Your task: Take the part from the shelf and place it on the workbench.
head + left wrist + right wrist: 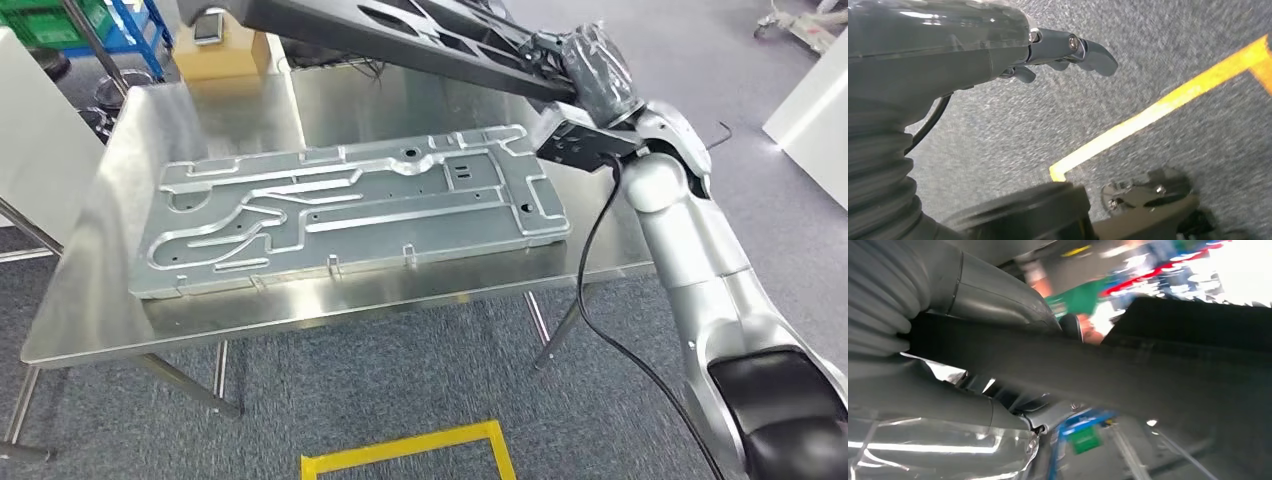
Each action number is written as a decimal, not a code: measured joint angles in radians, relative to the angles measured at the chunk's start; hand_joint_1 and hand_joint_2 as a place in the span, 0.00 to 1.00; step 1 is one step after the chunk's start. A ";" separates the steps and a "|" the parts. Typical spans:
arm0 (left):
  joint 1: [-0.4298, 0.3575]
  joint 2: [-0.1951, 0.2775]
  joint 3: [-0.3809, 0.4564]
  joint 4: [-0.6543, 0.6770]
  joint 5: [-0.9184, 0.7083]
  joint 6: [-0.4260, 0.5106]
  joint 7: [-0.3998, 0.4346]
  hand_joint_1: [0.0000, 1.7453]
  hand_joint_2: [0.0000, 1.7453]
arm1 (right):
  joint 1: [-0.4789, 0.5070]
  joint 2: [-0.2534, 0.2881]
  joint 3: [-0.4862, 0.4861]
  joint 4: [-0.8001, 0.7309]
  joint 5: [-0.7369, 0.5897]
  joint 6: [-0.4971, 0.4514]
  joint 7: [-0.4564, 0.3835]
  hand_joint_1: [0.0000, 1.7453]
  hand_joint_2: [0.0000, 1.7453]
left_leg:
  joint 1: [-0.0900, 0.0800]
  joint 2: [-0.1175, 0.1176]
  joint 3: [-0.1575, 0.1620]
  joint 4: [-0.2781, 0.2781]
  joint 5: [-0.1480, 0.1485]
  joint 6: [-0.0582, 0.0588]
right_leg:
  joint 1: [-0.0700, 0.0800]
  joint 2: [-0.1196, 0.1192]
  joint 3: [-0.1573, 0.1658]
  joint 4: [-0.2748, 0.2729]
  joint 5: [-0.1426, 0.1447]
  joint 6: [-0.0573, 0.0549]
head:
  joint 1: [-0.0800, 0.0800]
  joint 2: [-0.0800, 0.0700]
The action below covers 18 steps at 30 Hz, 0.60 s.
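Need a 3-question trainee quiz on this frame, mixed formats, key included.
1. True or false: the right hand holds a dark part above the workbench.
2. Multiple choice: what lies on the workbench? A) a silver stamped panel B) a blue crate C) a coil of cable
3. Fill in: under the left hand the carpet carries a ___ tape line.

Key: 1 true; 2 A, the silver panel; 3 yellow.
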 joint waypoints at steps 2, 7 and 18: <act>-0.004 0.000 0.000 0.000 -0.002 -0.001 -0.001 0.00 1.00 | -0.041 0.016 0.040 0.077 0.104 -0.071 0.017 1.00 1.00 | 0.001 0.001 -0.002 0.006 -0.006 -0.012 | 0.003 0.001 0.001 0.003 -0.001 -0.019 | -0.001 0.000; -0.012 0.000 0.000 0.000 0.002 -0.003 -0.001 0.00 1.00 | -0.127 0.094 0.147 0.286 0.407 -0.271 0.130 1.00 1.00 | 0.010 0.008 -0.123 0.216 -0.079 -0.038 | 0.005 0.001 0.017 -0.004 -0.014 -0.043 | -0.001 0.000; -0.009 -0.001 0.000 0.000 -0.003 -0.003 0.000 0.00 1.00 | -0.161 0.166 0.237 0.493 0.512 -0.346 0.182 1.00 1.00 | 0.001 0.012 -0.099 -0.003 0.084 0.002 | 0.013 -0.002 0.053 -0.007 -0.048 -0.014 | -0.001 0.000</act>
